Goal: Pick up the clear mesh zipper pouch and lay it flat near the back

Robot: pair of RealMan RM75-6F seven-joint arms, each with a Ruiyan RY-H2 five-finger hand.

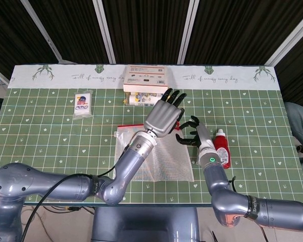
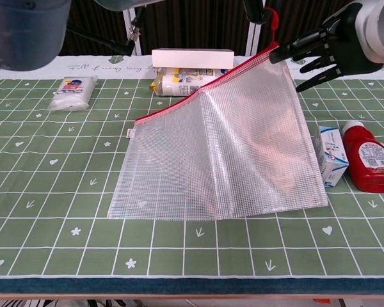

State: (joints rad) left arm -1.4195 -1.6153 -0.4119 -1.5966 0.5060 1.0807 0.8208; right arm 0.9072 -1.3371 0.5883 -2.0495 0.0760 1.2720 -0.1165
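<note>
The clear mesh zipper pouch [image 2: 230, 147] with a red zip lies mid-table, its far right corner lifted off the mat. My left hand [image 1: 164, 117] hovers over that corner; in the chest view only its dark fingers [image 2: 256, 9] show at the top edge, holding the pouch up by the red zip end. My right hand [image 2: 336, 45] is just right of the raised corner, fingers spread, one fingertip touching the zip edge. In the head view the pouch [image 1: 164, 159] is partly hidden under my left forearm, and my right hand [image 1: 190, 136] sits beside it.
A red bottle [image 2: 368, 157] and a small white-blue box [image 2: 329, 163] lie right of the pouch. At the back stand a flat white box [image 2: 192, 59] and a snack packet [image 2: 173, 83]. A white pack [image 2: 73, 91] lies far left.
</note>
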